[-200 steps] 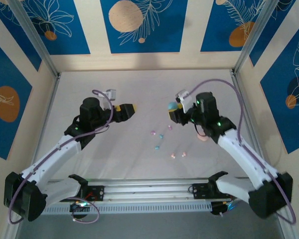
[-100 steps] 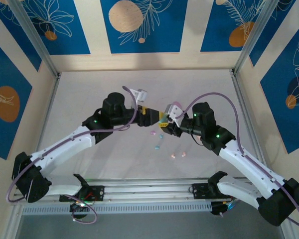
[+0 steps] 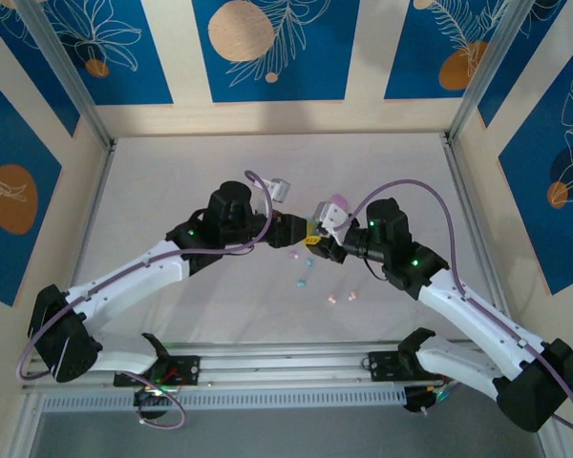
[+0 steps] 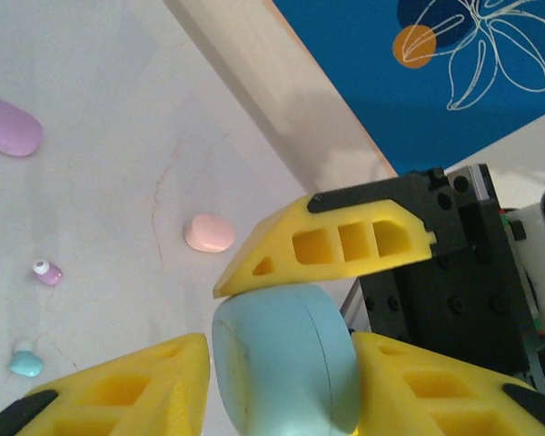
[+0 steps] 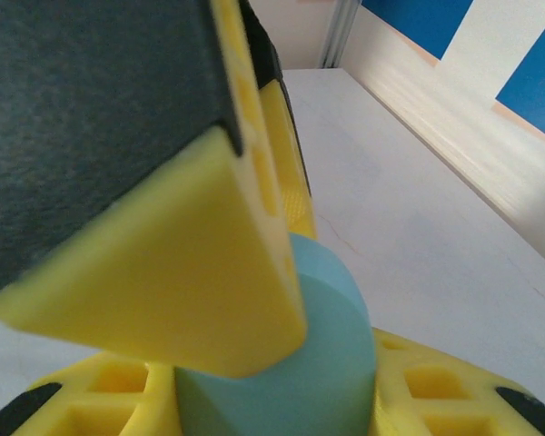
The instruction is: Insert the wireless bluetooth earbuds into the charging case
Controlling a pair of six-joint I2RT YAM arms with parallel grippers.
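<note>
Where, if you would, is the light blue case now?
The light blue case is mid-table, gripped by the right tool.

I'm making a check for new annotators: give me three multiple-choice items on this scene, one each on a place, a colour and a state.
1. Where is the light blue oval plastic charging case? A flat on the tabletop; B up between yellow gripper fingers; C against the back wall.
2. Which colours are the two oval plastic cases lying on the white table? A a lilac case and a pink case; B green and white; C both black.
3. How is the right gripper? A wide open; B shut on the light blue case; C shut on a pink bud.
Key: B, fingers flank it in both wrist views; A, the left wrist view shows them; B, its fingers clamp the case.
</note>
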